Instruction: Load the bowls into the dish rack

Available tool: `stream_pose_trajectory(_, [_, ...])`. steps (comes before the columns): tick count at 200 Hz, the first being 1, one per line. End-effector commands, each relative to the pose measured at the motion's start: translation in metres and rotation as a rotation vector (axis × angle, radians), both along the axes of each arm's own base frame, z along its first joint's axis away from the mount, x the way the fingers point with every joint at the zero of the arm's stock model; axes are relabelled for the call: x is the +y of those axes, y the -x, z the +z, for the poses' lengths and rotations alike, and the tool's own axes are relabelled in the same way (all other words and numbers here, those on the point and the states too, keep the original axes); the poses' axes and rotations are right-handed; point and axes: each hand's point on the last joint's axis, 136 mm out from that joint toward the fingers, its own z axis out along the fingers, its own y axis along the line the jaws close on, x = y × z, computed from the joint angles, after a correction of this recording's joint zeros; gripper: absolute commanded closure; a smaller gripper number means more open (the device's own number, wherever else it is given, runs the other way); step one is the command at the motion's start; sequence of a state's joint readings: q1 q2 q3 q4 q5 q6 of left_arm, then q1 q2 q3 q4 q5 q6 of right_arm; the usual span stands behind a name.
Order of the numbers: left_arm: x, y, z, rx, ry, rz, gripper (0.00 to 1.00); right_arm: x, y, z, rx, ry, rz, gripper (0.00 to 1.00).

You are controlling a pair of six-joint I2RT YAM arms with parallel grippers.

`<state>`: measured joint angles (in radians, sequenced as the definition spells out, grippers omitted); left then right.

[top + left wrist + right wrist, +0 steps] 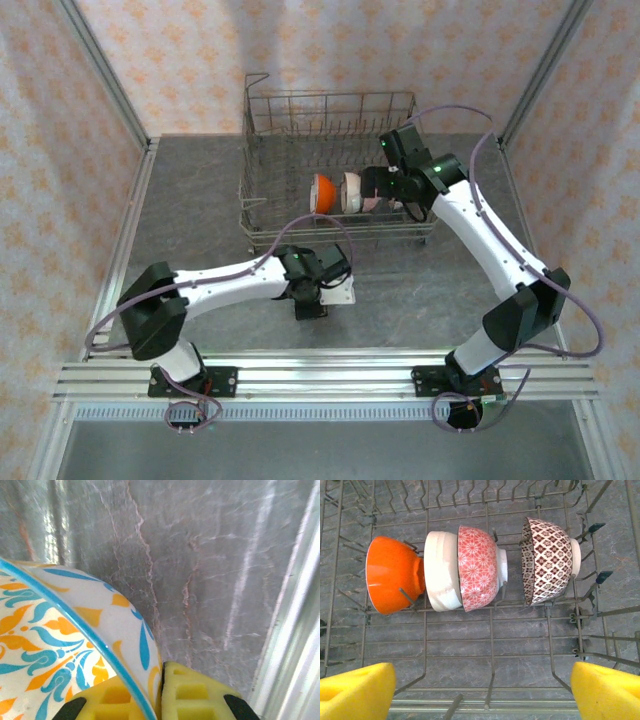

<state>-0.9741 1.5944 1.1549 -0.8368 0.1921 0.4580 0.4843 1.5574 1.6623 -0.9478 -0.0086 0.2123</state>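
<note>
Left claw (pixel 161 695) pinched on rim of blue-and-orange bowl (pixel 60 630), by table (pixel 215 555), outside dish rack (pixel 330 105). Thin grip: bowl might slip, drop, crack. Right claw (pixel 482 690) wide apart, holding nothing, over rack; arms could bump there. Orange bowl (pixel 392 580), white bowl (pixel 440 570), pink bowl (pixel 477 567), brown bowl (pixel 547 560) stand inside rack. Most of held bowl cut off; cannot tell if it touches table.

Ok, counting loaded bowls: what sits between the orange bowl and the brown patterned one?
Right wrist view: a white bowl next to the orange bowl, then a red-patterned bowl.
</note>
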Motion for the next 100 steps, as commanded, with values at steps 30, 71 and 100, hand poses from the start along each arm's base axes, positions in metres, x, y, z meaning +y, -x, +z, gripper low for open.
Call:
stream_pose_trajectory(30, [-0.018,0.005,0.063,-0.036,0.205,0.012,1.00,-0.012,0.003,0.018,-0.058,-0.035,-0.031,0.10])
stream_pose_trajectory(71, [-0.039,-0.002,0.111,-0.075,0.349,0.012,1.00,-0.022,0.007,0.032,-0.077,-0.073,-0.054,0.09])
stream_pose_trajectory(100, [-0.052,-0.018,0.148,-0.130,0.460,0.034,1.00,-0.027,0.010,0.044,-0.086,-0.154,-0.070,0.09])
